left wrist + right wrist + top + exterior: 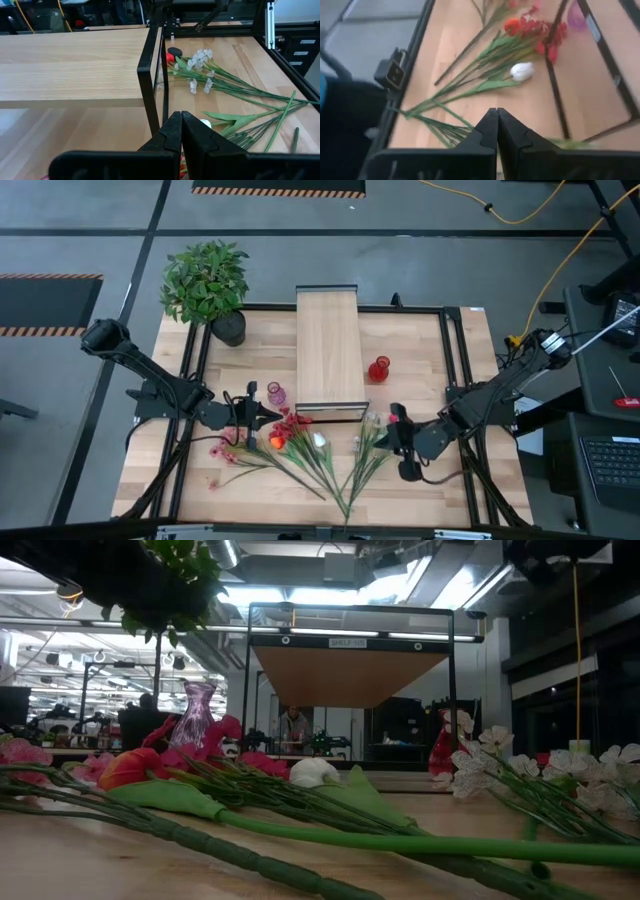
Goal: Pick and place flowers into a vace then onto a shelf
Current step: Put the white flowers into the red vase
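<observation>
The flowers lie flat on the tabletop near its front edge. A red, pink and orange bunch (pixel 290 430) lies on the left and pale-blossomed stems (pixel 368 442) on the right, their green stalks crossing. A white tulip (pixel 522 71) lies between them. A purple glass vase (pixel 276 393) stands at the shelf's near left corner and a red vase (pixel 379 368) to the shelf's right. The light-wood shelf (pixel 328 345) stands mid-table. My left gripper (pixel 270 416) hovers shut by the purple vase. My right gripper (pixel 386 434) hovers shut above the pale stems. Neither holds anything.
A bushy potted plant (pixel 205 280) stands at the far left corner. Black frame rails (pixel 452 360) run along the table's sides and the shelf's dark legs (pixel 150 95) stand just ahead of my left gripper. Bare wood shows right of the red vase.
</observation>
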Controlling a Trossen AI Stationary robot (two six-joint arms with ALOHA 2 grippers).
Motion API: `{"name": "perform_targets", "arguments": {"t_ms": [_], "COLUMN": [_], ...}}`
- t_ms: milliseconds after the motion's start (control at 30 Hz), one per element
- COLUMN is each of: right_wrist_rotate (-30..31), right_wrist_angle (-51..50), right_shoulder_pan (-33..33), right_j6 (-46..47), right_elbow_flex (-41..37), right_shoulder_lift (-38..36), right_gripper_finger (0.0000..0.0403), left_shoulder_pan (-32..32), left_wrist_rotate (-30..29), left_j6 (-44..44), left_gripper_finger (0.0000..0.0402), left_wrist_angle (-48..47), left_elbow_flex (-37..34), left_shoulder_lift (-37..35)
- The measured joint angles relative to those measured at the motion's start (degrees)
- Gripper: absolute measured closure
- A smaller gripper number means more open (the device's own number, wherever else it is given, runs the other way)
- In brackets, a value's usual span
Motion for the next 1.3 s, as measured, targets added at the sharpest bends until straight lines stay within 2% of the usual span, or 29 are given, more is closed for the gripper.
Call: {"name": "perform_targets", "arguments": {"t_ms": [300,400,633,800,1033,1300], "right_wrist_rotate": [-0.06,-0.59,-1.70,-1.72,-1.17,-1.59], "right_wrist_angle": [-4.22,-6.52,-26.22,-35.17,-35.91,-35.47], "right_shoulder_pan": [0.00,-0.01,0.88,2.96,6.43,5.99], "right_j6": [15.93,17.71,21.56,30.35,35.94,40.55], "right_elbow_flex": [0.00,1.34,16.69,27.04,36.02,36.65], "right_shoulder_lift": [2.97,5.20,16.19,23.32,29.44,32.64], "right_gripper_finger": [0.0401,0.0401,0.0401,0.0400,0.0401,0.0391], "left_shoulder_pan": [0.00,0.00,0.00,0.00,0.00,0.00], "left_wrist_rotate": [-0.50,-0.48,-0.48,-0.49,-0.48,-0.46], "left_j6": [0.82,3.42,4.52,4.52,4.46,1.70], "left_gripper_finger": [0.0398,0.0398,0.0398,0.0398,0.0398,0.0398], "left_wrist_angle": [0.22,0.42,0.42,0.43,0.42,0.39], "left_elbow_flex": [0.00,0.00,0.00,0.00,0.00,0.00], "left_shoulder_lift": [0.00,-0.02,-0.02,-0.02,-0.02,-0.02]}}
